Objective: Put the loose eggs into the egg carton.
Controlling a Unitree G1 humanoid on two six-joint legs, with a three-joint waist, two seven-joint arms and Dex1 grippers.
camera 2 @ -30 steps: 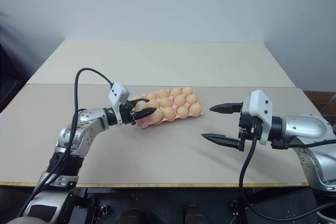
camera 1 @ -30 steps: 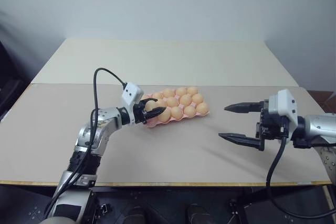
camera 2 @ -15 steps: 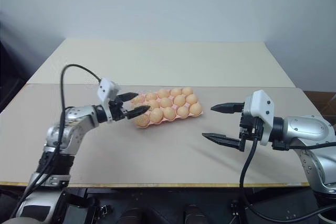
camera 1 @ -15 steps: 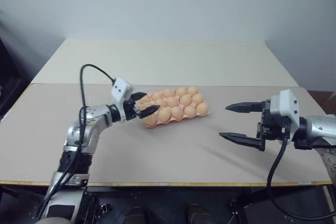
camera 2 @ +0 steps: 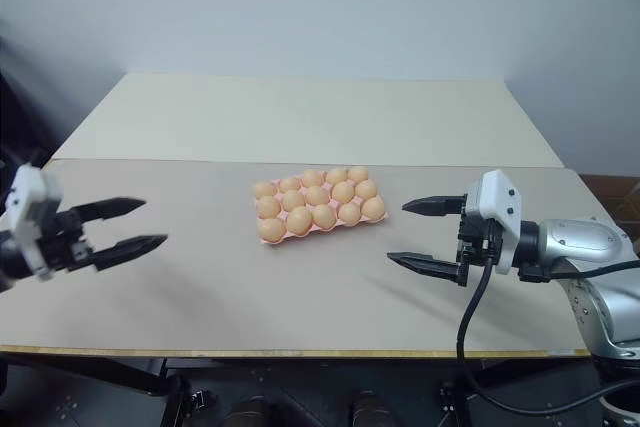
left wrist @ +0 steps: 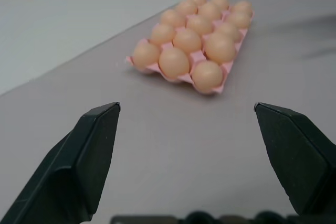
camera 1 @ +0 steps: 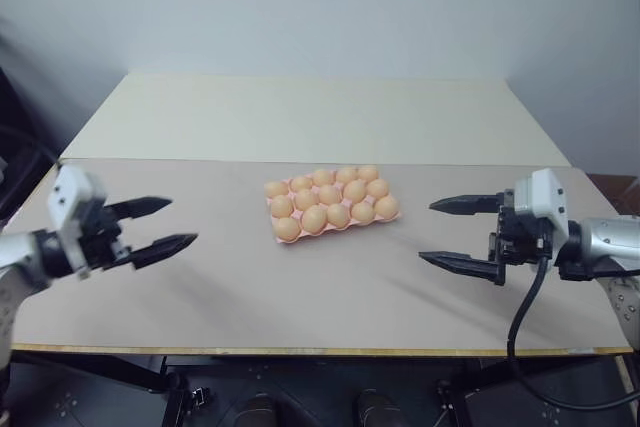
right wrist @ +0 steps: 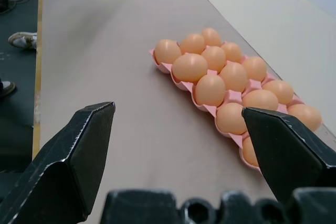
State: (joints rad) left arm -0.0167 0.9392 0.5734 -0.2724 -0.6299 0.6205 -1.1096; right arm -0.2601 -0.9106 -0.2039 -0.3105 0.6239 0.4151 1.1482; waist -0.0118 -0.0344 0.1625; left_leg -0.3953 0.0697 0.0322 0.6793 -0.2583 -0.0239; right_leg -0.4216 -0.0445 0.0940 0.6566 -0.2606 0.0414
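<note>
Every cup of the egg carton mid-tabletop holds one of the eggs, so I keep left gripper and right gripper wide at the side edges, fingers apart, empty.

egg carton: full of eggs, mid-table | left gripper: jaws apart, empty | right gripper: jaws apart, empty

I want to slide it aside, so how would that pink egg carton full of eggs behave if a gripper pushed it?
The egg carton looks thin and moulded, so it may flex. Every visible cup holds an egg, so it is probably heavy enough to drag. The eggs sit high and uncovered; a sharp shove might jolt them.
</note>
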